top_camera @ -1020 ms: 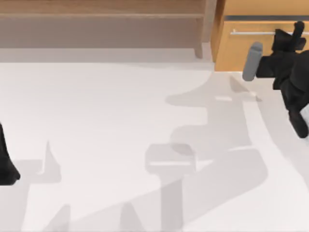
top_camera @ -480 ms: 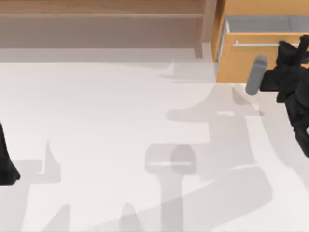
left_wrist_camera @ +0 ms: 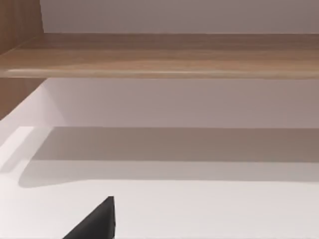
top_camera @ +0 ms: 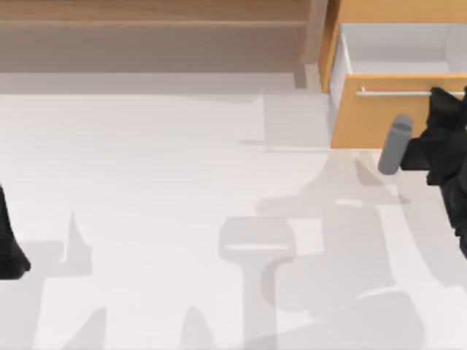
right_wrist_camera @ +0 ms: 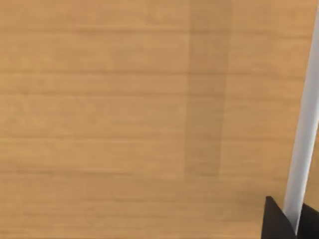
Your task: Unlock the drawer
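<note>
At the table's (top_camera: 182, 168) far right, the drawer (top_camera: 379, 120) stands pulled out from its orange-tan cabinet (top_camera: 401, 11), white inner walls showing. The right gripper (top_camera: 446, 98) is at its silver bar handle (top_camera: 394, 92), fingers (right_wrist_camera: 276, 224) pinching the bar. The left gripper (top_camera: 11, 248) sits parked at the left edge, its fingers' state impossible to tell, facing the brown shelf unit (left_wrist_camera: 159, 55)
</note>
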Controlling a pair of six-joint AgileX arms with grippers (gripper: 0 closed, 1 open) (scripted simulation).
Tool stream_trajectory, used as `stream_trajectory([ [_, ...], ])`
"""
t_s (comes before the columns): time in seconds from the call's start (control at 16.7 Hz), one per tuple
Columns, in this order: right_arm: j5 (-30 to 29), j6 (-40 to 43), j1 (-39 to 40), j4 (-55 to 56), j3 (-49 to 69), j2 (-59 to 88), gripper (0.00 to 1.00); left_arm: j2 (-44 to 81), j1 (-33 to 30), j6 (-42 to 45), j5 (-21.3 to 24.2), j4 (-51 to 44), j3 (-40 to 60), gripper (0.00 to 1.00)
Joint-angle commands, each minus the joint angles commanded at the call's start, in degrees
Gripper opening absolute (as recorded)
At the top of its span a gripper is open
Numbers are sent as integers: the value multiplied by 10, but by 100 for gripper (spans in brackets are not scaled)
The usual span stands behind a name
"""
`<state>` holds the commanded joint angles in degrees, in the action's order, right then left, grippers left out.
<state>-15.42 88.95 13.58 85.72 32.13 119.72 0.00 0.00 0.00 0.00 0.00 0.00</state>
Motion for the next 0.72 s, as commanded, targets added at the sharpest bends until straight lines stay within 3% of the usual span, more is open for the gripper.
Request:
stream_trajectory([
  [0.72, -29, 0, 28, 76, -103, -34, 0, 0, 0, 0, 0, 0, 0, 100],
])
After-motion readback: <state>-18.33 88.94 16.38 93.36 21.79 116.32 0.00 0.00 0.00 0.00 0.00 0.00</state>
